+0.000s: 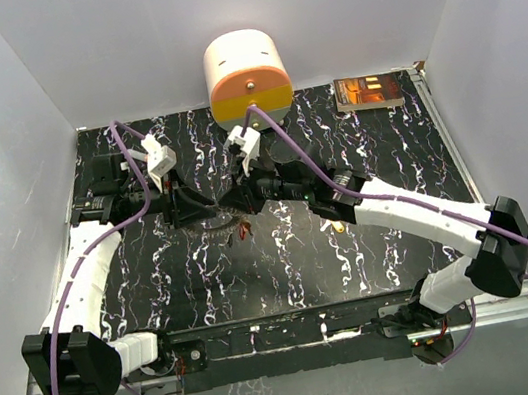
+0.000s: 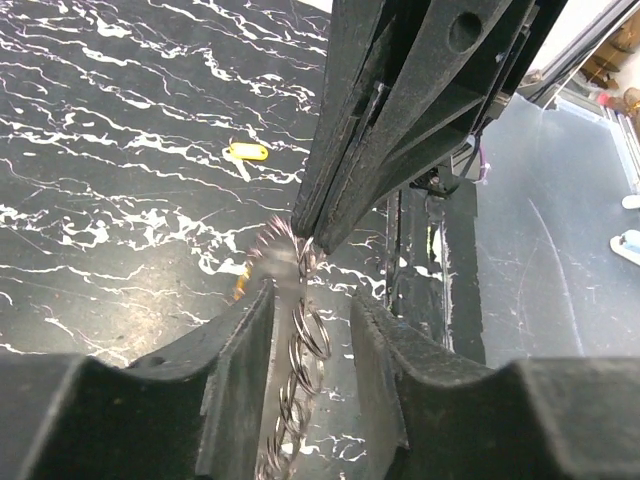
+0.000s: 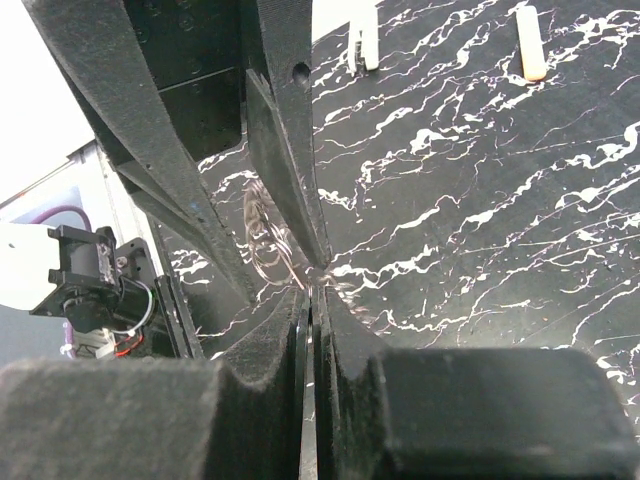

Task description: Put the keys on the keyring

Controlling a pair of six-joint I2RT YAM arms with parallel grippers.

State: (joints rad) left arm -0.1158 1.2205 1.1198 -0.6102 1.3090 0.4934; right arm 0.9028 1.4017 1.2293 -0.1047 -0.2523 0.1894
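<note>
The keyring (image 2: 310, 335) is a coil of silvery wire loops seen through the gap between my left fingers. Its top end meets the tips of my right gripper (image 2: 305, 235). My left gripper (image 2: 312, 298) has its jaws apart around the ring. My right gripper (image 3: 312, 292) is shut, with the ring (image 3: 265, 235) just past its tips. Both grippers meet at mid-table, left (image 1: 213, 206) and right (image 1: 237, 205). An orange key head (image 2: 240, 290) shows beside the ring, and also in the top view (image 1: 244, 228). A yellow key (image 2: 245, 152) lies apart on the table (image 1: 337, 229).
An orange-and-white rounded device (image 1: 246, 79) stands at the back centre. A flat box (image 1: 368, 91) sits at the back right. A white bar (image 3: 362, 45) and an orange-and-white stick (image 3: 530, 45) lie farther off. White walls enclose the black marbled table (image 1: 387, 146).
</note>
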